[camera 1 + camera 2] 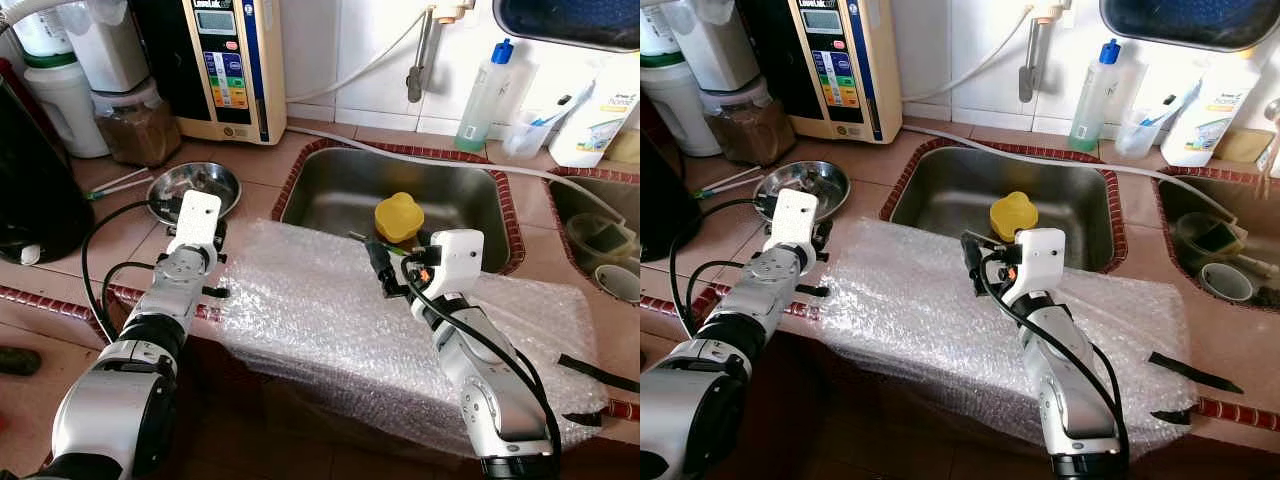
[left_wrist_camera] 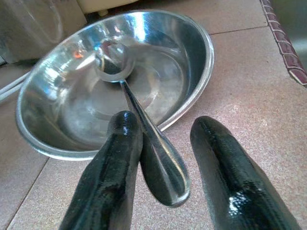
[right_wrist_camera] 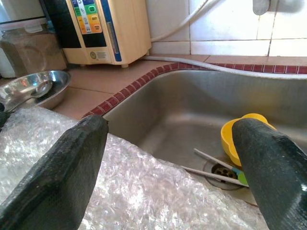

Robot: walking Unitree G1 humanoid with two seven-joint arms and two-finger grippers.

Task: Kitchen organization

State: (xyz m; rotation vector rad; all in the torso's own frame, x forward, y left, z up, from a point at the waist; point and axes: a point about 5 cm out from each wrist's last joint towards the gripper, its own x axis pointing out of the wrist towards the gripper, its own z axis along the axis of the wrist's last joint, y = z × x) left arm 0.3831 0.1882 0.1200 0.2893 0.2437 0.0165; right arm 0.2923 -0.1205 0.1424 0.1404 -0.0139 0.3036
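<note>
A shiny steel bowl point(image 1: 195, 185) sits on the tiled counter left of the sink point(image 1: 340, 190). A metal spoon point(image 2: 144, 129) leans in it, its scoop inside and its handle sticking out over the rim. My left gripper point(image 1: 170, 208) is low at the bowl's near side. It is open, with the spoon handle between its fingers point(image 2: 112, 163), touching one finger and apart from the other. My right gripper point(image 1: 380, 265) hovers open over the bubble wrap point(image 1: 320, 310) at the sink's front edge. A yellow cup point(image 1: 399, 217) lies in the sink beyond it.
A beige water machine point(image 1: 225, 60), a jar of brown stuff point(image 1: 135, 125) and white containers line the back left. A black appliance point(image 1: 30, 180) stands at far left. A soap bottle point(image 1: 487, 95) is behind the sink. Thin utensils point(image 3: 216, 160) lie by the drain. A second basin point(image 1: 590, 220) lies to the right.
</note>
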